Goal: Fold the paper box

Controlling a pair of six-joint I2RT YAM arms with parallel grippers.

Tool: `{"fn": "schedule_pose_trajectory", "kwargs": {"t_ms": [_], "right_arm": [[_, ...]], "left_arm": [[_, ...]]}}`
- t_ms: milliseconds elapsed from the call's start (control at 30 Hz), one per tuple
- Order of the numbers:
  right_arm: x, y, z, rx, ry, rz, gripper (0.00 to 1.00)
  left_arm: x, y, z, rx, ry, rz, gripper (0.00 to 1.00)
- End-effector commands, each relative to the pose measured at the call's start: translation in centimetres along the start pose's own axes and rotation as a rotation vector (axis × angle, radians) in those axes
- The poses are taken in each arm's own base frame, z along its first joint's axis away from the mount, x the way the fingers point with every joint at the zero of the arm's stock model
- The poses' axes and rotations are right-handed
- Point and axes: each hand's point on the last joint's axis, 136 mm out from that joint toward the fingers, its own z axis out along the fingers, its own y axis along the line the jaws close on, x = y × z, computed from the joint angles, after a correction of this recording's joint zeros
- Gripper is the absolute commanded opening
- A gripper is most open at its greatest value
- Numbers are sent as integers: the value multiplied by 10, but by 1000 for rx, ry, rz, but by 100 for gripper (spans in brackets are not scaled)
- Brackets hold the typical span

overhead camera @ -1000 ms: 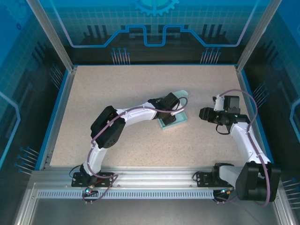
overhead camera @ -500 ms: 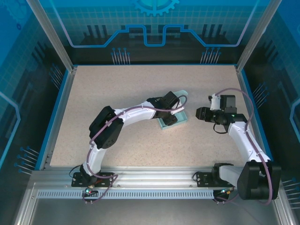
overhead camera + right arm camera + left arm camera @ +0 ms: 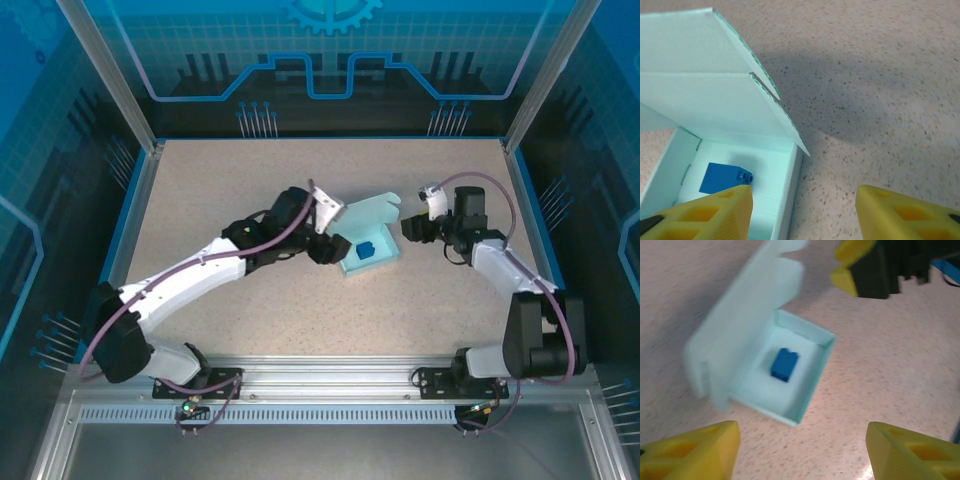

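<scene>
- paper box (image 3: pixel 372 262) sits on the bench (image 3: pixel 240 180) around mid-bench, slightly right of centre, between the two arms
- tray part is formed and stands open-topped; its lid (image 3: pixel 374 212) is raised and tilted back toward the far side, tabbed flaps visible along its edge
- small blue cube (image 3: pixel 366 249) lies inside the tray, on its floor; it also shows in the left wrist view (image 3: pixel 784 364) and the right wrist view (image 3: pixel 722 179)
- left fingers (image 3: pixel 326 250) are just beside the tray's left side; in the wrist view (image 3: pixel 695 452) they are spread wide and released, nothing between them, box (image 3: pixel 810 390) ahead of them
- right fingers (image 3: pixel 412 228) are near the lid's right edge; in the wrist view (image 3: pixel 710 212) they are spread and released, holding nothing, over the tray's wall (image 3: pixel 790 200) and bare bench
- cannot tell whether either arm touches the card
</scene>
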Motion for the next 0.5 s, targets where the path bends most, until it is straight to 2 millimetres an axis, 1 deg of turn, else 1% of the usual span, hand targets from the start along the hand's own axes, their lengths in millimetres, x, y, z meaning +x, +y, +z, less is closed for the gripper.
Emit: {"fn": "schedule_pose_trajectory", "kwargs": {"t_ms": [0, 33, 100, 267, 367, 467], "right_arm": [[-23, 15, 11, -87, -40, -209, 58], [-27, 16, 14, -95, -36, -241, 58], [-26, 18, 19, -104, -22, -277, 58], [-26, 18, 35, -151, 8, -317, 56], [-21, 21, 44, -186, 44, -322, 52], [-18, 23, 50, -195, 70, -329, 42]], "left_arm": [[13, 44, 1, -106, 5, -212, 71], [16, 52, 2, -123, 16, -231, 72], [19, 61, 6, -135, 36, -247, 74], [20, 66, 21, -121, 71, -258, 75], [22, 67, 31, -114, 98, -261, 75], [25, 70, 41, -116, 123, -264, 76]]}}
